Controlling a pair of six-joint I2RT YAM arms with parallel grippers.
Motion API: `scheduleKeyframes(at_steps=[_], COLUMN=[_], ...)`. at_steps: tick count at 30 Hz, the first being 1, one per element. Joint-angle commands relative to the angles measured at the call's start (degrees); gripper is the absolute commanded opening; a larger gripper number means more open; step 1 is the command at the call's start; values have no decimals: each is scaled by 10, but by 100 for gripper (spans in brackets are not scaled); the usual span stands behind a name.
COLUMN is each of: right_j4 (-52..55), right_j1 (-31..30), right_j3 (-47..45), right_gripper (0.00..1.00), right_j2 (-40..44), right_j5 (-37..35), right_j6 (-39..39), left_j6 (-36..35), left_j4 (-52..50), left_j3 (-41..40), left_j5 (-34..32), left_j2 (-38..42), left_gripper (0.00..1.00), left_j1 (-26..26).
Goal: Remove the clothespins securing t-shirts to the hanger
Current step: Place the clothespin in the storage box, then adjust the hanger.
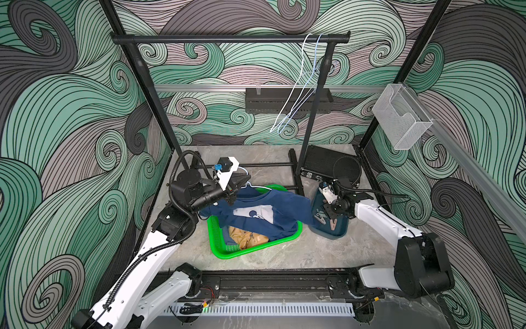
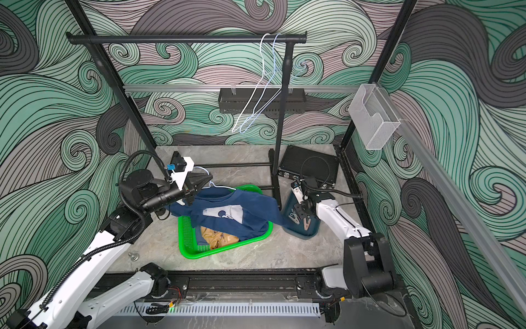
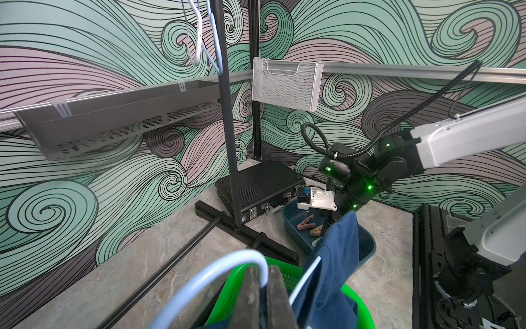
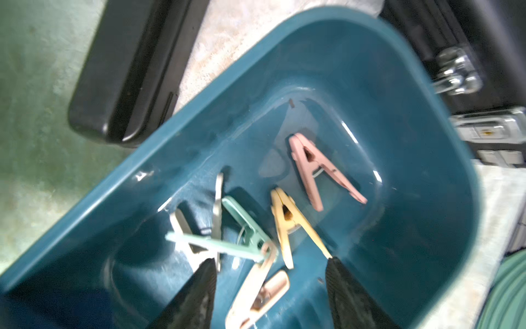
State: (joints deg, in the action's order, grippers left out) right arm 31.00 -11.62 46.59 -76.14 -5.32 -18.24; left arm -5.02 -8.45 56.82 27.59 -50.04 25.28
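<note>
A black rack (image 1: 227, 38) stands at the back of the table (image 1: 284, 256), two bare hangers (image 1: 296, 94) on its rail. Its right post comes down between a green basket (image 1: 213, 236) and a teal bin (image 1: 333, 236). A black case (image 1: 321, 162) lies just behind the bin. The clothespins (image 4: 287, 225), pink, yellow, mint, pale grey and peach, lie loose on the bin's floor. A tan tee (image 1: 247, 237) sits crumpled in the basket. A navy tee (image 1: 256, 208) hangs over it from a white hanger (image 3: 227, 262), one sleeve trailing onto the bin's left edge. The left arm reaches over the basket's far corner with its wrist about level. The left jaws are pressed together on the hanger's hook. The right arm stretches forward from its base, wrist bent down over the bin. The right jaws stand apart, tips pointing into the bin, and the blurred peach pin (image 4: 259, 290) lies between them, clear of both.
</note>
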Motion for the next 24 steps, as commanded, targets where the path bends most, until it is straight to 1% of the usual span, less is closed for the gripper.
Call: scheduleKeyframes(at_steps=[1,5,7,9,10,12,14,15,16,17,19,20,22,24], right_j4=[39,82,94,111,123,149,132,105,77,57,53,68,77,48], right_j1=[2,2,2,1,2,-1,-17,-36,-60,-95,-177,-214,-257,-281], right_j3=[32,68,89,121,140,187,217,227,233,242,263,278,305,319], right_gripper=[65,66,67,68,68,68,67,67,66,66,65,66,66,65], right_j2=[64,186,245,292,302,304,291,282,273,259,227,203,157,122], right_j5=[-14,0,35,131,178,295,395,424,424,414,344,321,294,299], right_j6=[-5,-14,-32,-66,-76,-85,-44,-8,21,32,10,-16,-32,-17], left_j6=[-4,-8,-9,-9,-8,-5,-2,1,2,2,3,2,2,0], left_j4=[-4,-13,-15,-15,-13,-9,-1,4,9,14,20,21,22,22], left_j3=[5,13,17,21,22,22,21,19,17,16,16,17,18,21], left_j5=[-4,-4,-3,-2,-1,3,8,10,13,17,22,26,33,46], left_j2=[7,7,6,5,5,3,2,1,1,1,0,1,1,0], left_gripper=[0,0,0,0,0,0,0,0,0,0,0,0,0,0], left_j1=[2,2,2,2,2,2,2,2,2,2,2,2,2,2])
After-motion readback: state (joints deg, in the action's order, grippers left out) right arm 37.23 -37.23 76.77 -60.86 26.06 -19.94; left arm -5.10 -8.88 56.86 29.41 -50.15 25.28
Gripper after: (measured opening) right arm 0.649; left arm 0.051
